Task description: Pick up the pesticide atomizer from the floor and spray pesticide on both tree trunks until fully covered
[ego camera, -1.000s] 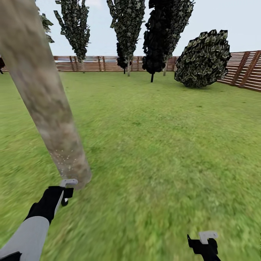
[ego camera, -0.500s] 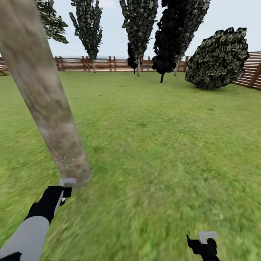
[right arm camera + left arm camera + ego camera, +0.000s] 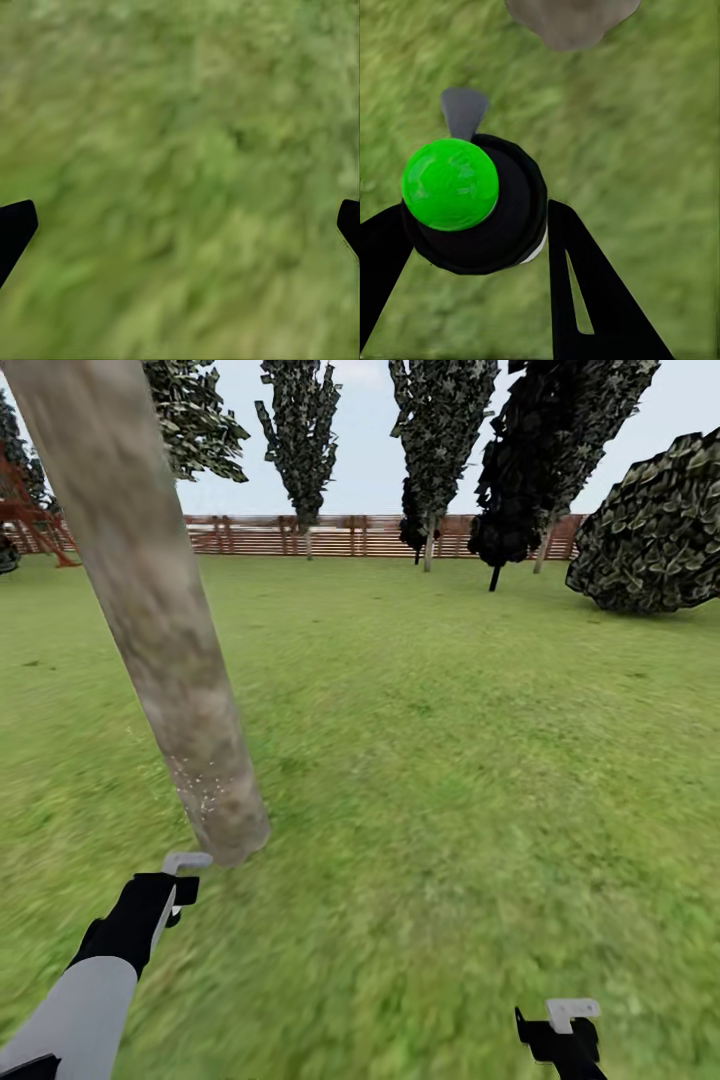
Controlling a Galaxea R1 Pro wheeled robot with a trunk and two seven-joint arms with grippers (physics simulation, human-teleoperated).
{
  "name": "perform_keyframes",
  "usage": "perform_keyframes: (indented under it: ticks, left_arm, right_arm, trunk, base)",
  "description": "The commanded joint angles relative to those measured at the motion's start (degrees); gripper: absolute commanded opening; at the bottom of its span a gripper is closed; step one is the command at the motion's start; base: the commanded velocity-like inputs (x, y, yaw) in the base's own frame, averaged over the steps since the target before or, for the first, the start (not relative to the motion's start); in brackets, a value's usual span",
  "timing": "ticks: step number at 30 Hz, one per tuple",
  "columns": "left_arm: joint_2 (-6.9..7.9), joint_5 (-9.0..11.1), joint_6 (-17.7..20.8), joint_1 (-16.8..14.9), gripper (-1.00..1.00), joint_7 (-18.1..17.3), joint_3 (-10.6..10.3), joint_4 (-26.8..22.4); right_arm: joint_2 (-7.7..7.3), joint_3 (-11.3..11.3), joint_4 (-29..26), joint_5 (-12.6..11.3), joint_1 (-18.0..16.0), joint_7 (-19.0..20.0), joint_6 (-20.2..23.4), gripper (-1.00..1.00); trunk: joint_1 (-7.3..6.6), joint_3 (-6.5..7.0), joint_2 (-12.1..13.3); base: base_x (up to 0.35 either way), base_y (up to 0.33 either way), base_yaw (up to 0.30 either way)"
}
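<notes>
- Spraying step in hand, by my read: left gripper point(image 3: 172, 882) sits low in the left of the head view, just short of the base of the tree trunk point(image 3: 160, 620).
- Left wrist view: both black fingers point(image 3: 585, 300) are pinched on a dark round-bodied bottle seen end-on, green dome on its top; grey nozzle tab sticks out toward the trunk base point(image 3: 571, 19). Taking that bottle as the pesticide atomizer point(image 3: 472, 204); no red top or label readable from this angle.
- Head view: pale specks point(image 3: 205, 792) dot the lowest stretch of the trunk, close above the grass. Likely spray landed. The trunk above them looks bare, mottled grey-beige up to the top-left corner of the frame.
- Right gripper point(image 3: 565, 1028) is at the bottom right edge. Right wrist view has its two dark fingertips point(image 3: 15, 229) spread to opposite frame edges, nothing but blurred grass point(image 3: 180, 172) between them. Empty, idle.
- Background: slatted wooden fence point(image 3: 340, 535) across the upper frame, further trees point(image 3: 300, 430) in front of it, an all-black thin-stemmed tree point(image 3: 520, 490) upper right, a rounded bush point(image 3: 650, 530) at the right edge.
- Progress: early. One trunk barely started at the foot, second tree untouched as far as I can tell.
- Next move calls for: keep the nozzle aimed at the trunk, raise the left arm to walk coverage upward, then work round the column.
</notes>
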Motion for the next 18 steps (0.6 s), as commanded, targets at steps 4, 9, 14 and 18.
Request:
perform_keyframes:
  ticks: [4,9,14,18]
  left_arm:
    - [-0.02,0.01,0.03,0.0,-1.0,0.0,0.0,0.03]
    - [-0.08,0.01,0.03,0.0,-1.0,0.0,0.0,0.03]
    - [-0.09,0.01,0.03,0.0,-1.0,0.0,0.0,0.03]
    - [-0.09,0.01,0.03,0.0,-1.0,0.0,0.04,0.03]
  right_arm:
    - [-0.04,0.0,-0.07,-0.02,-0.02,0.03,0.0,1.0]
    - [-0.13,0.0,-0.09,0.04,0.01,0.06,0.0,1.0]
    - [-0.21,0.0,-0.09,0.05,0.01,0.08,0.0,1.0]
    - [-0.11,0.0,-0.09,-0.03,-0.02,0.09,0.0,1.0]
  trunk:
    - [0.0,0.0,0.0]
    - [0.0,0.0,0.0]
    - [0.0,0.0,0.0]
    - [0.0,0.0,0.0]
  base:
    - [0.109,-0.273,0.137]
    - [0.135,-0.273,0.01]
    - [0.138,-0.273,0.0]
    - [0.138,-0.273,0.016]
